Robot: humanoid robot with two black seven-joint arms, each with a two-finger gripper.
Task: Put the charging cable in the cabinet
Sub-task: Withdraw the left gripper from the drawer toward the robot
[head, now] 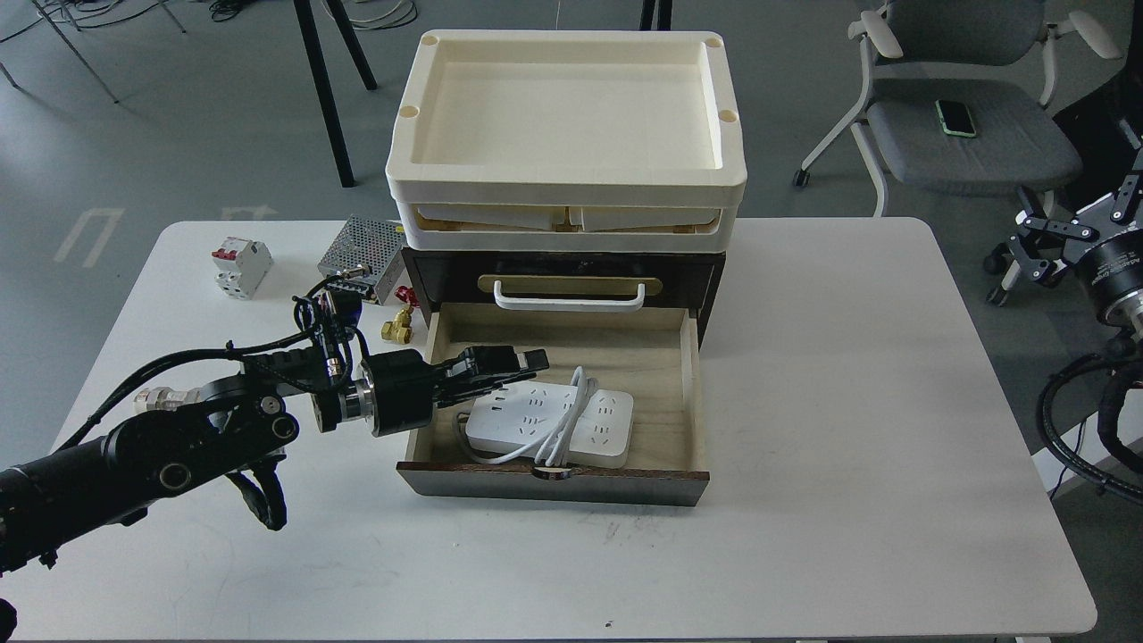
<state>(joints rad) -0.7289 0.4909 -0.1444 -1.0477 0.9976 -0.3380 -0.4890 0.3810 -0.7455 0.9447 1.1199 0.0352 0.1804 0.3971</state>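
The charging cable [589,420], a white power strip with its cord looped over it, lies flat in the cabinet's pulled-out drawer [554,478], near the front wall. The cabinet [571,268] is a dark brown box with a white handle [568,299], standing at the middle back of the table. My left gripper [521,366] reaches over the drawer's left wall, open and empty, just above and left of the power strip. My right gripper [1072,214] hangs off the table's right edge, its fingers spread apart and empty.
Cream trays [571,116] are stacked on the cabinet. A white-and-red circuit breaker [241,266], a silver perforated power supply [362,254] and a brass fitting [396,328] lie left of the cabinet. A grey chair [964,134] with a phone [954,117] stands at the back right.
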